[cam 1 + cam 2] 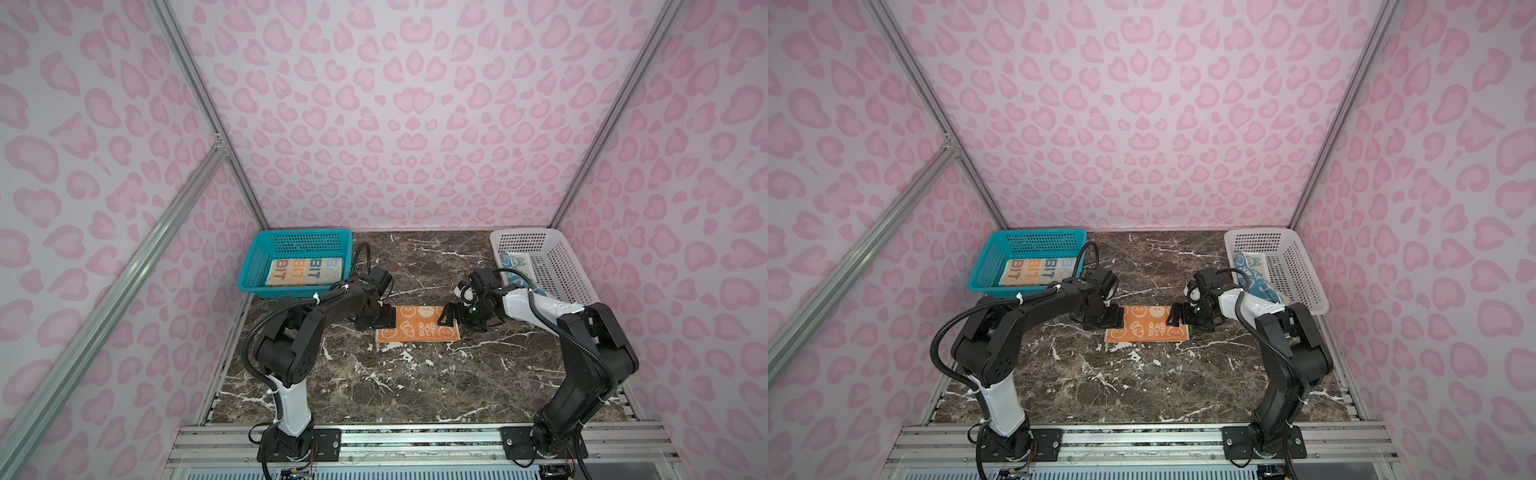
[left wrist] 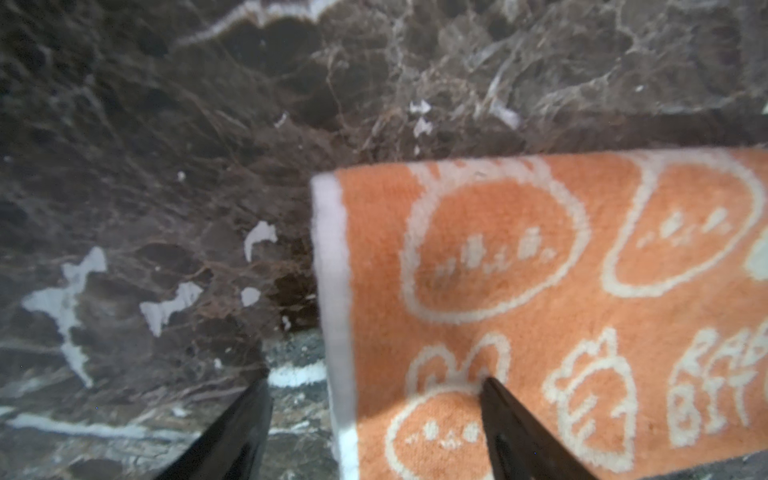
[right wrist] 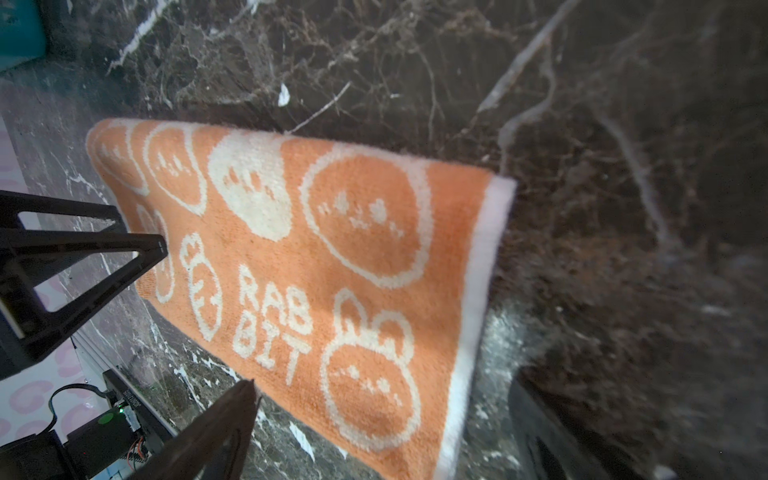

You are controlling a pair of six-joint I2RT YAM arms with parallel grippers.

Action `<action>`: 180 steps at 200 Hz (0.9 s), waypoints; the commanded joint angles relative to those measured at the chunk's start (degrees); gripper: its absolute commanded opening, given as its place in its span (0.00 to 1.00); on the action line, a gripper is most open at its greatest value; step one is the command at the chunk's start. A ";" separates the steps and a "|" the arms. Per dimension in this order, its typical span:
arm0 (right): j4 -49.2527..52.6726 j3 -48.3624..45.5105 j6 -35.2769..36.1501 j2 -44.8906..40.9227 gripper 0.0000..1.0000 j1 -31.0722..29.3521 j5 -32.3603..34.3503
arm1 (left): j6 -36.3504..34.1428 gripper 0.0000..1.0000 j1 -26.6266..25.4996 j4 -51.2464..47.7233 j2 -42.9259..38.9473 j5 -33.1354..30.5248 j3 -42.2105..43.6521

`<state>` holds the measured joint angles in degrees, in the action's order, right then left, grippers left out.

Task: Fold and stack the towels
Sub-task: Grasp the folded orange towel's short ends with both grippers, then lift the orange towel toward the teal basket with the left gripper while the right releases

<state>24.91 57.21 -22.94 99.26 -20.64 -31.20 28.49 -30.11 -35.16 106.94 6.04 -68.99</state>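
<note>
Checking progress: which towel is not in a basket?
The orange towel, on the table; cream towel sits in the teal basket, blue towel in the white basket.

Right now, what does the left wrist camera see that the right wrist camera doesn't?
Only the left wrist view shows the white edge at the left claw's end, between its open fingers. Only the right wrist view shows the right claw, a teal basket corner and the whole RAB BIT lettering. Both show the orange towel lying on the marble table.
</note>
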 commanded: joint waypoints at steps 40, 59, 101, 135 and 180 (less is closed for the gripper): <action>-0.47 -1.09 -0.90 1.77 0.89 -1.15 0.88 | 0.16 0.48 -0.30 1.86 0.84 2.67 0.65; -0.74 -0.96 -1.23 2.20 0.87 -1.50 0.70 | 0.39 0.46 -0.38 2.37 1.28 2.89 1.00; -1.70 -0.98 -2.08 3.18 0.83 -2.76 0.70 | 0.61 0.32 -0.83 2.88 1.66 3.19 0.68; -2.45 -1.06 -2.42 3.66 0.79 -3.61 0.44 | 0.48 0.19 -0.92 2.70 2.21 3.10 0.30; -1.97 -0.36 -1.86 2.81 0.75 -3.98 -0.17 | -0.91 0.04 -1.01 0.67 1.46 1.59 -1.08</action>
<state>18.13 57.01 -24.71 101.80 -24.36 -32.60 28.71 -30.94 -31.66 108.42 8.97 -68.99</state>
